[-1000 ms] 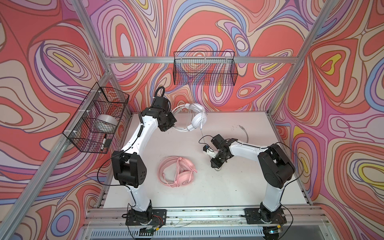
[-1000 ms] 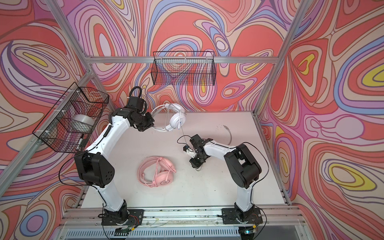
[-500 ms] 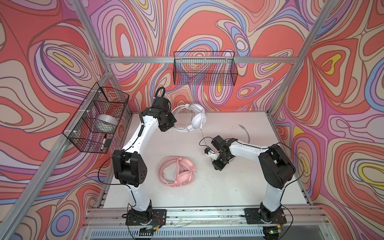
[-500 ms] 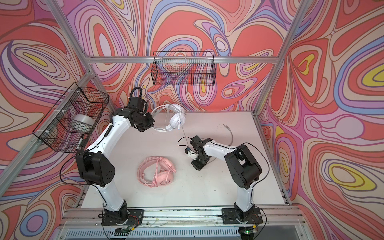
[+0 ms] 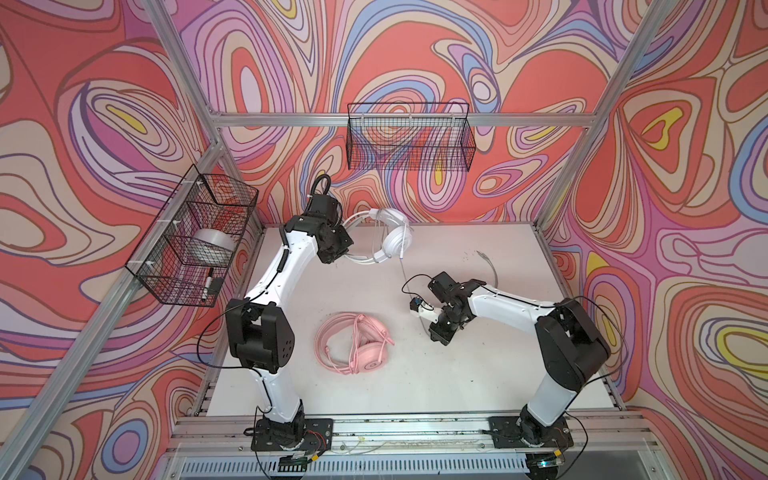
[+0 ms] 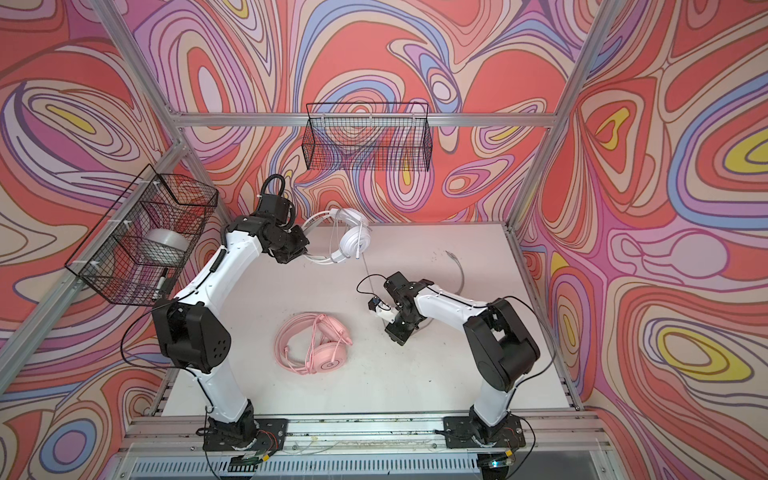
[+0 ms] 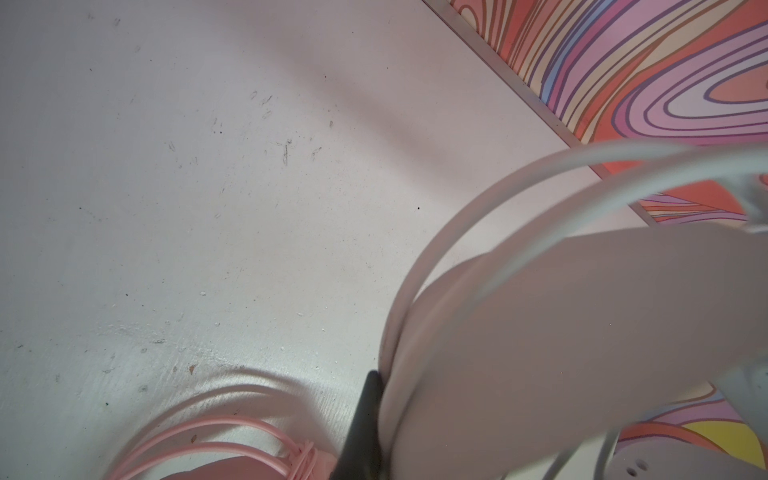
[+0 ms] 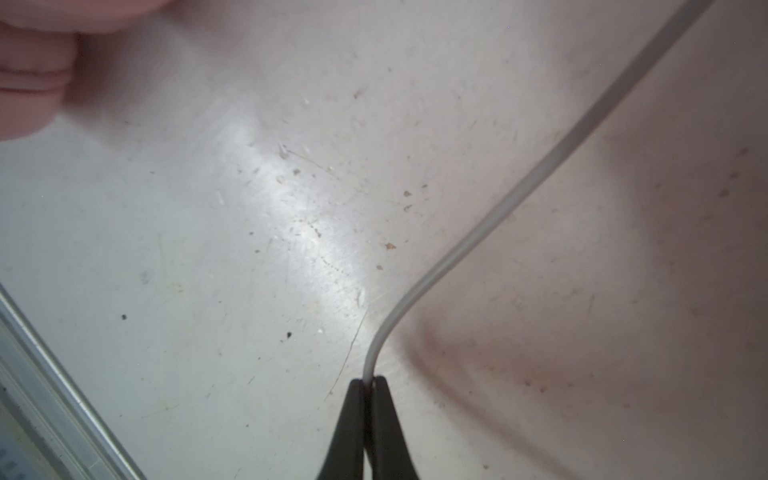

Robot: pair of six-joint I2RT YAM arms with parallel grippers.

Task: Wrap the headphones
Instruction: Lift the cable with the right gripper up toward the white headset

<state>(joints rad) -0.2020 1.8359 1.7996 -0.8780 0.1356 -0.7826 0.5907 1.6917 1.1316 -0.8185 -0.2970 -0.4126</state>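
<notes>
Since right gripper (image 8: 368, 384) is pinched shut on the thin cable (image 8: 498, 224) and left gripper (image 5: 344, 249) clamps the white headset (image 5: 398, 239) aloft at the back, a taut pull may slip the cable free.

- We see walls (image 5: 415, 50) swirling with red, pink, lilac, blue and yellow bands.
- We see an aluminium frame (image 5: 291, 119) bracing the corners and back.
- We find a black wire back basket (image 5: 409, 145) and a left basket (image 5: 166, 286) hung on it.
- We note a pale, scuffed tabletop (image 5: 478, 374), evenly lit.
</notes>
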